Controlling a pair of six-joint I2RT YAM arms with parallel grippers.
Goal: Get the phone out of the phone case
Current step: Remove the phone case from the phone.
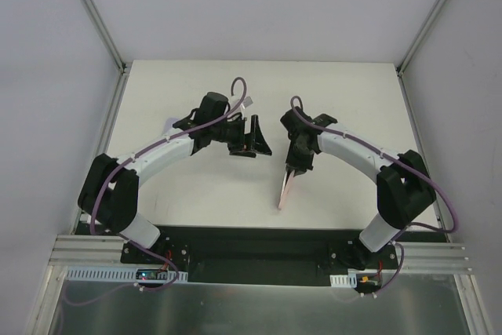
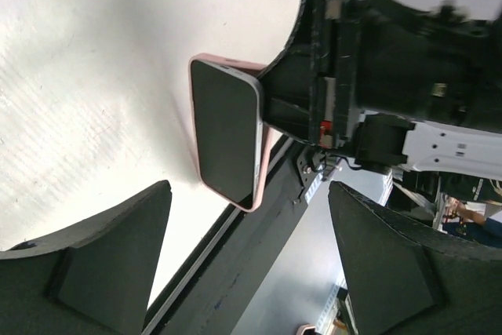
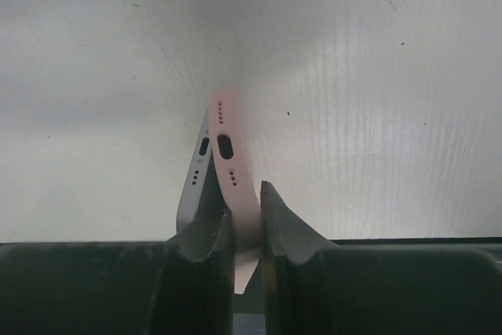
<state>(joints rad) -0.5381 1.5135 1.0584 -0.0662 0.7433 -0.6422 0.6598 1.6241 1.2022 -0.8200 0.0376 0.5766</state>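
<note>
My right gripper (image 1: 294, 169) hangs over the table's middle, shut on the pink phone case (image 1: 283, 191), which points down toward the near edge. In the right wrist view its fingers (image 3: 286, 229) pinch only the case's wall (image 3: 233, 164). The silver-edged phone (image 3: 196, 182) leans out of the case to the left, its bottom end parted from the case. My left gripper (image 1: 255, 140) stands open just left of the right one and holds nothing. Its wrist view faces the phone's dark screen (image 2: 227, 127), with the pink case (image 2: 265, 164) rimming it.
The white table (image 1: 196, 186) ends at a black base strip (image 1: 251, 245) along the near edge, close under the phone's lower tip. Grey enclosure walls and metal posts (image 1: 98, 17) close in the sides and back. The right arm's wrist (image 2: 408, 60) fills the left wrist view's upper right.
</note>
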